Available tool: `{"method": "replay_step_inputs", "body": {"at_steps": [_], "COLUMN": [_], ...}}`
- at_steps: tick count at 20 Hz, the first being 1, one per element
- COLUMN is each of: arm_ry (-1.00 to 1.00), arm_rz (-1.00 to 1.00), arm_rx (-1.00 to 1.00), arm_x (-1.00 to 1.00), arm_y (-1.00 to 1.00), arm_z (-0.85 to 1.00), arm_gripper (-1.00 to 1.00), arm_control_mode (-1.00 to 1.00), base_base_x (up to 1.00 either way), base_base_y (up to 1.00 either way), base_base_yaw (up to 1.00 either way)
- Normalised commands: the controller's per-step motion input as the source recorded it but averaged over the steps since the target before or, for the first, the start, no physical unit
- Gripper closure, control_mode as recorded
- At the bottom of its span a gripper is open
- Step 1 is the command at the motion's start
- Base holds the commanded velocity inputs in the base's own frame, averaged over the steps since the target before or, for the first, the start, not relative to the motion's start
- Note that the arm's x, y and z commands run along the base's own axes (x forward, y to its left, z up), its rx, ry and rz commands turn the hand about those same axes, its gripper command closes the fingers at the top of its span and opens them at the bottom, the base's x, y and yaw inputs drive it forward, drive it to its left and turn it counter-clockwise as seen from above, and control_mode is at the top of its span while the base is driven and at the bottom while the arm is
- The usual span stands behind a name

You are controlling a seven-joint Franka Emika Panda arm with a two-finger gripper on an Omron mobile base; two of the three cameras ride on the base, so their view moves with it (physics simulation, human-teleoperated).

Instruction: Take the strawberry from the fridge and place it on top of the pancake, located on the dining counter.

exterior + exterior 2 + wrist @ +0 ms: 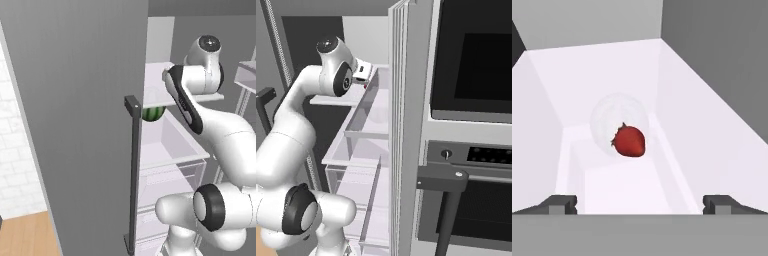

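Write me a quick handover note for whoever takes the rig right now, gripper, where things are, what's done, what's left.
Gripper: open, empty, reaching into the open fridge, pointed at the strawberry.
Strawberry: lies on a white fridge shelf against a clear, roundish thing, ahead of the fingertips, untouched.
A watermelon sits in the fridge too.
Done: fridge open, arm in.
Left: grasp strawberry, carry it to the pancake.
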Motion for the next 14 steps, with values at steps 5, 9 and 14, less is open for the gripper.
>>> {"method": "replay_step_inputs", "body": {"at_steps": [5,9,14], "arm_ry": [0.0,0.03,0.04], "arm_rz": [0.0,0.0,0.0], "arm_rx": [0.0,0.0,0.0], "arm_x": [0.61,0.71,0.49], "arm_y": [0.0,0.0,0.0], "arm_z": [-0.29,-0.23,-0.12], "arm_gripper": [-1.0,-1.0,-1.0], "arm_control_mode": [-1.0,-1.0,-1.0], "base_base_x": [0.0,0.0,0.0], "base_base_y": [0.0,0.0,0.0], "base_base_yaw": [0.0,0.0,0.0]}}
